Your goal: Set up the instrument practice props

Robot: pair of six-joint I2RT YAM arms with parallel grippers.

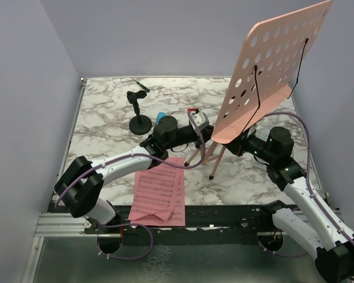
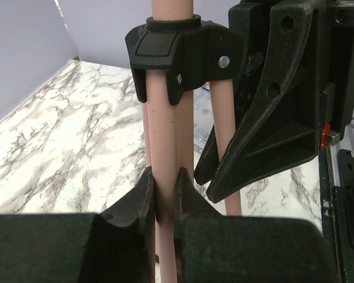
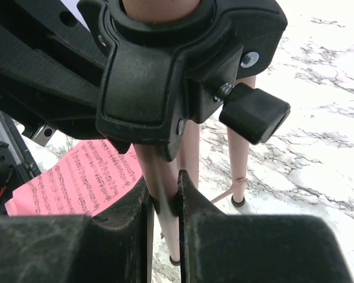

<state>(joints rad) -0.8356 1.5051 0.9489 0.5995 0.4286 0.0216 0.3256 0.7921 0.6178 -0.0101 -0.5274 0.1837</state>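
Observation:
The salmon-pink music stand (image 1: 271,65) stands on the marble table (image 1: 106,118), its hole-punched desk tilted high at the right. My left gripper (image 1: 203,134) reaches in from the left and is shut on one thin tripod leg (image 2: 163,118) just below the black hub (image 2: 177,47). My right gripper (image 1: 239,144) comes from the right and is shut on another leg (image 3: 155,168) under the same hub (image 3: 165,71). The pink sheet-music pages (image 1: 159,194) lie flat at the near edge and show behind the leg (image 3: 76,183). A bit of the light-blue stick (image 1: 160,116) peeks out behind my left wrist.
A small black stand on a round base (image 1: 139,121) sits left of centre, with a dark pen (image 1: 143,86) near the back wall. The hub's black knob (image 3: 253,112) juts out beside my right fingers. The right gripper's black fingers (image 2: 271,118) fill the right of the left wrist view.

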